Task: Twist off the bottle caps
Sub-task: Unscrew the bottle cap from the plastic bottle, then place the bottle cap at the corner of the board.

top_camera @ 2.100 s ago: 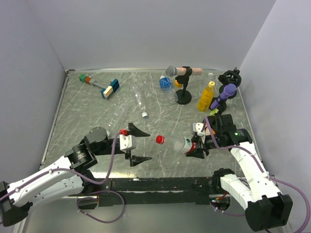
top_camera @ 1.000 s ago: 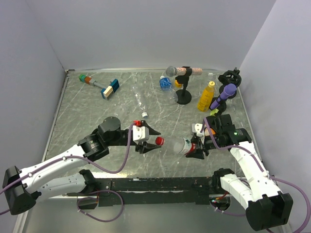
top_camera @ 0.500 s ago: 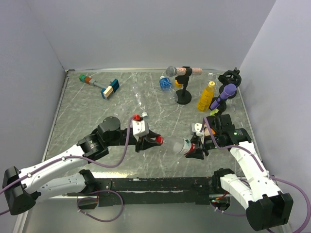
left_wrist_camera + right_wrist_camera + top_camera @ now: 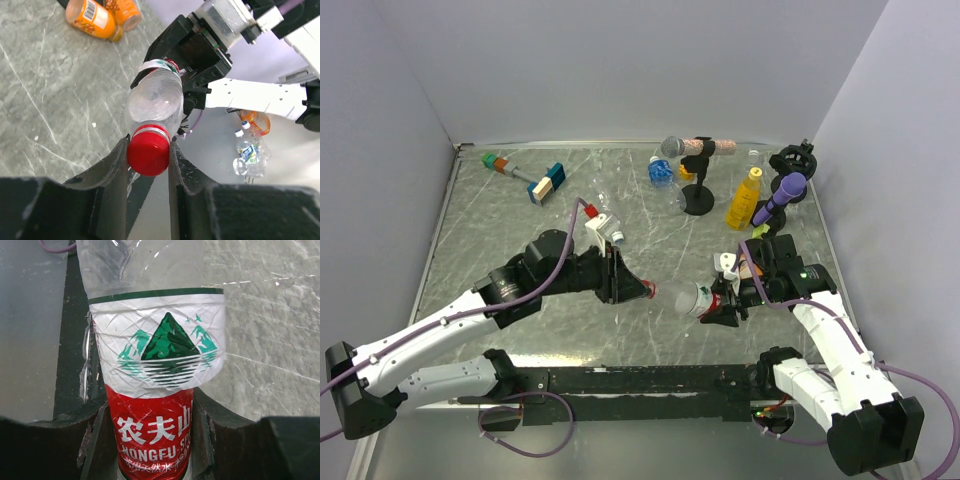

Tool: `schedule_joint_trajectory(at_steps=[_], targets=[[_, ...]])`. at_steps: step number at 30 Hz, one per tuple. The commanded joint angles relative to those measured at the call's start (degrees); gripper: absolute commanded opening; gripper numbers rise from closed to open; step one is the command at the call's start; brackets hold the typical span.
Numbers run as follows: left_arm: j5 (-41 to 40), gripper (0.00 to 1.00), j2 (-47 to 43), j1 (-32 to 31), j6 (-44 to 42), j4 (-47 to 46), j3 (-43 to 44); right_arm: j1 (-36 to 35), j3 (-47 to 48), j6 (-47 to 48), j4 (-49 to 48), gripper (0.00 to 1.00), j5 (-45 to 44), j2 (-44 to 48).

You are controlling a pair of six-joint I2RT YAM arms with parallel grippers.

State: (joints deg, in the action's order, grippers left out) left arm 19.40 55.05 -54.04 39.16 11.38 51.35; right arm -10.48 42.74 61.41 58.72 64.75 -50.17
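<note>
Bottle (image 4: pixel 692 297), the clear one with the red and white label (image 4: pixel 159 365), is held tilted, cap end up, above the grey, veined worktop (image 4: pixel 520 235), stretched between my two arms. Its body is thin, see-through plastic, creased and dented, so I judge it will give and wring if squeezed or turned too hard. My right end effector (image 4: pixel 150 445) is clenched round the labelled base end, one black finger on each side of the glossy film. That film looks slick, and I judge it is where a slip would start.

My left end effector (image 4: pixel 148 159) is clamped on the red cap (image 4: pixel 148 150) at the other end. Both curved black fingers press its sides, and the neck ring shows just beyond them. From above, this end effector hides most of the cap.

I judge the grip is made and the unscrewing is what is in hand. The next move calls for me to roll my left wrist about the bottle's long axis. My right arm has to hold firm against that turn, and both arms have to stay in line so the neck is not bent.

The cap is small, round, hard and matt. Its fine upright ribs should give my fingers some bite.
</note>
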Motion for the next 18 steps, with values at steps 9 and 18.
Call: schedule_joint_trajectory(at_steps=[9,18], targets=[[-7.97,0.01,-1.52,0.16,1.19,6.20,4.19,-0.07,0.24,0.91,-0.89,0.36,-0.77,0.07],[-12.01,0.01,-8.72,0.51,-1.63,7.96,-0.72,-0.07,0.24,1.00,-0.97,0.36,-0.85,0.16]])
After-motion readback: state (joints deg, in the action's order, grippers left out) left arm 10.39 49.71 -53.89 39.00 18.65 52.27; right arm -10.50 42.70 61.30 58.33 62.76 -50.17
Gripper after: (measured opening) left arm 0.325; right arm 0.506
